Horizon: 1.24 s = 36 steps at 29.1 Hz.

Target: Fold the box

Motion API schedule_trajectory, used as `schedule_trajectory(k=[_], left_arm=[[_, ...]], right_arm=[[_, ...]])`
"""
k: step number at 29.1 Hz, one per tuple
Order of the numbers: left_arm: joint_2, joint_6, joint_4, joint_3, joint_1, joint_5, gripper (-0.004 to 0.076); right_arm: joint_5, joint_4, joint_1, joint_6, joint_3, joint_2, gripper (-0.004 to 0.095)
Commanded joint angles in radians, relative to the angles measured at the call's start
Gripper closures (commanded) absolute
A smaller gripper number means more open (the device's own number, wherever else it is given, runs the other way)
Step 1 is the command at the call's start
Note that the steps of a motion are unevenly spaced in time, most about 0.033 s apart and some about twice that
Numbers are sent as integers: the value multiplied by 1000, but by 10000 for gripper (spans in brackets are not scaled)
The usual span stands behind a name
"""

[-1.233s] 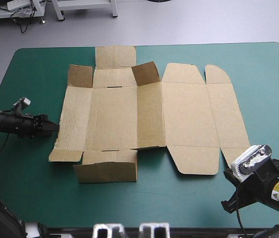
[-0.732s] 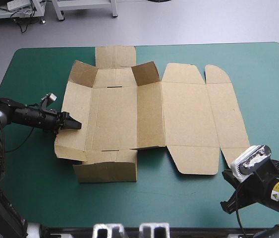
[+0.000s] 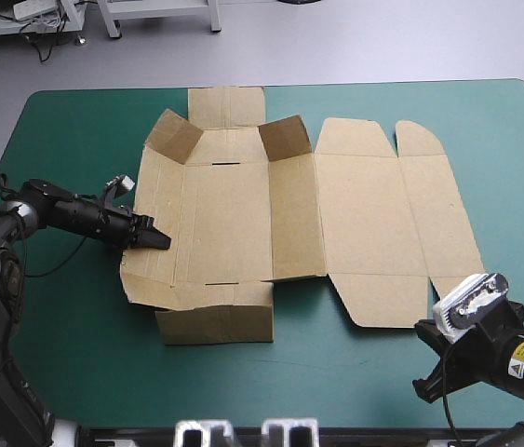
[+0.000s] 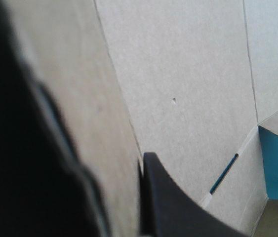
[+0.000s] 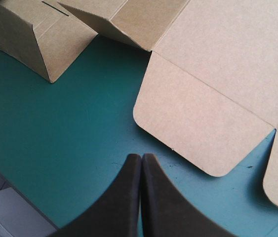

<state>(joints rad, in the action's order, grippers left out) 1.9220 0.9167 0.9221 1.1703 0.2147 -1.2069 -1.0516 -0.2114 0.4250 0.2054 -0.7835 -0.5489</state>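
Left pincer (image 3: 155, 240) clamped on the box (image 3: 234, 219), right pincer (image 5: 141, 160) closed

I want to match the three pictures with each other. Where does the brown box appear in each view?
High view: the box mid-table, its left wall in the left gripper.
Left wrist view: the box fills it, board between the fingers.
Right wrist view: the box ahead of the shut right gripper.
Shared: the narrow slots at the folds.

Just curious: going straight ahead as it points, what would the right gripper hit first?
Likely the box's rounded flap, past bare teal-green cover; the right gripper's height is unclear, so it might pass over.
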Motion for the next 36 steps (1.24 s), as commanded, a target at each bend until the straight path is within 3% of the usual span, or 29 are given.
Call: schedule_trajectory(k=[1, 6, 11, 16, 24, 29, 33, 36], left_arm=[[-69, 99, 95, 10, -34, -93, 733], [-161, 173, 125, 42, -102, -93, 734], [-270, 202, -93, 147, -229, -72, 734], [-360, 34, -459, 313, -371, 75, 734], [-373, -46, -764, 626, -474, 75, 734], [-381, -81, -873, 694, -559, 125, 734], [-381, -93, -1075, 694, -675, 161, 734], [-381, -137, -1188, 694, -764, 200, 734]], right_arm=[[51, -19, 2, 4, -22, -6, 927], [55, -29, 2, 4, -22, -6, 927], [62, -26, 2, 8, -22, -6, 927], [81, -1, 2, 8, -22, -6, 927], [143, 43, 2, 8, -22, -6, 927], [228, 151, 2, -13, -22, -14, 927], [299, 305, 2, -167, -22, -53, 927], [351, 325, 2, -205, -33, -104, 927]])
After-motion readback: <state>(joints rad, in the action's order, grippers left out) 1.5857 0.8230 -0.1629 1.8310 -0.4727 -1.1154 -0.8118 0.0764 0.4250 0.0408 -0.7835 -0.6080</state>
